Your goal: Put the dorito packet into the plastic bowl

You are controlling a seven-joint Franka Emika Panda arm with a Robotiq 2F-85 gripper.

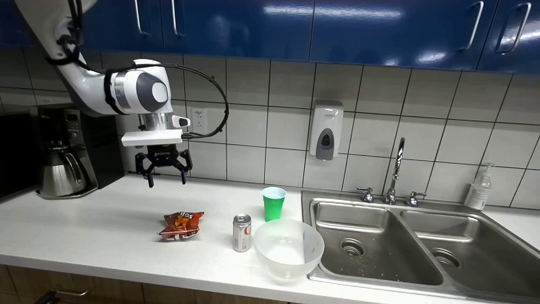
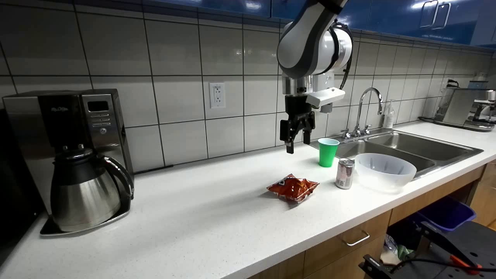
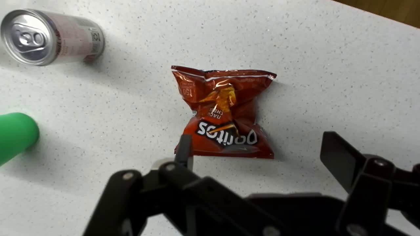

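Note:
The dorito packet, a crinkled red-orange foil bag, lies flat on the counter in both exterior views (image 1: 182, 226) (image 2: 293, 188). It also shows in the middle of the wrist view (image 3: 226, 111). My gripper (image 1: 167, 182) (image 2: 298, 145) (image 3: 257, 141) is open and empty, pointing down, well above the counter. In the wrist view the left fingertip overlaps the packet's lower left corner, and the right fingertip is to the right of it. The plastic bowl, wide and translucent white, stands by the sink in both exterior views (image 1: 287, 268) (image 2: 381, 176). It is out of the wrist view.
A silver can (image 1: 241, 233) (image 2: 344, 173) (image 3: 65, 36) stands between packet and bowl, close beside the bowl. A green cup (image 1: 273, 205) (image 2: 328, 153) (image 3: 16, 134) stands behind them. A double sink (image 1: 312, 236) adjoins the bowl. A coffee maker (image 2: 100, 155) stands at the counter's far end.

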